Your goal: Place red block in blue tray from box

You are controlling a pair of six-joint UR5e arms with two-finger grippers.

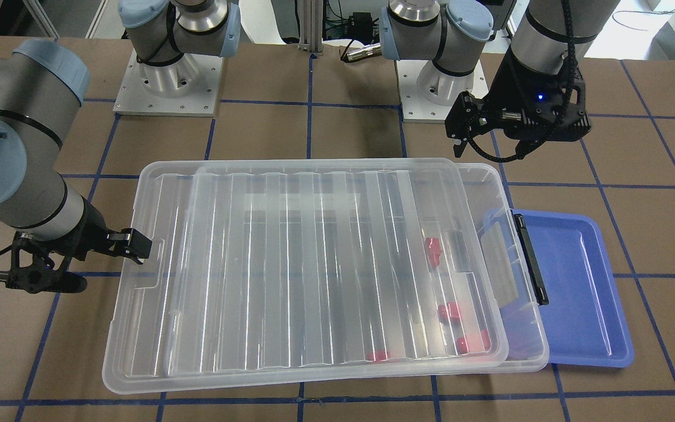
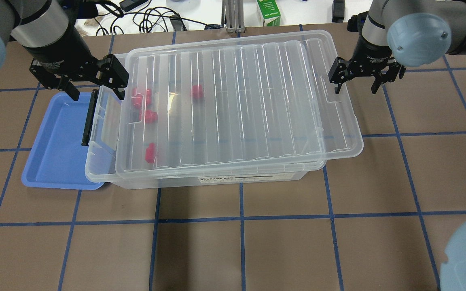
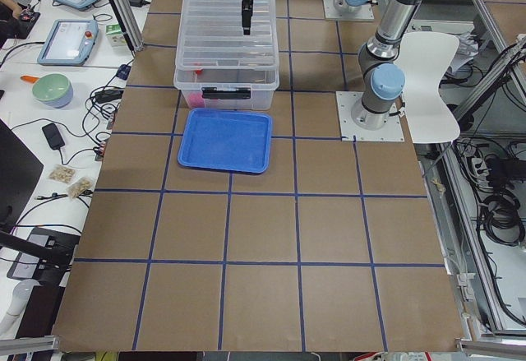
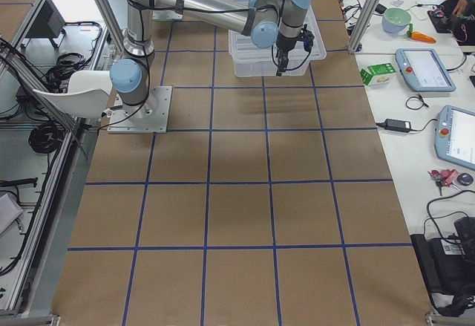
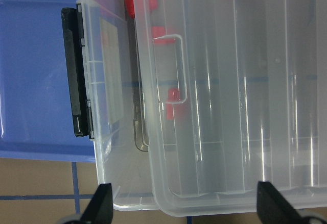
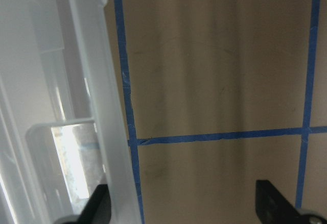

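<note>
Box [image 2: 217, 180] lies long side across the table [image 2: 281, 246], brown top w/ blue tape grid. Ribbed lid [image 2: 237, 101] rests on top but offset twd robot's R, so a strip of the box at the opp. end is uncovered. Black latch bar [image 2: 89, 118] is on that uncovered short end, robot's L.

Red blocks [image 2: 149, 116]: we count approx. five, all inside the box, seen thru the lid. Most are bunched nr the latch end. One sits further in, along the wall away from the robot.

Blue tray [image 2: 55, 153] lies flat on the table just beside the latch end. In the overhead view the box rim overlaps the tray's edge. We can't tell whether they touch.

L gripper [image 2: 96, 92]: spread wide, holding nothing, hovering above the latch end. One finger is over the box's corner, the other over the lid's edge. In the L wrist view we see both fingertips [image 5: 102, 206] well apart w/ the box corner below.

R gripper [image 2: 355, 85]: also spread, holding nothing, at the far short end by the lid's rim. In the R wrist view one finger is over the rim, the other over bare table. Contact w/ lid: can't tell.
</note>
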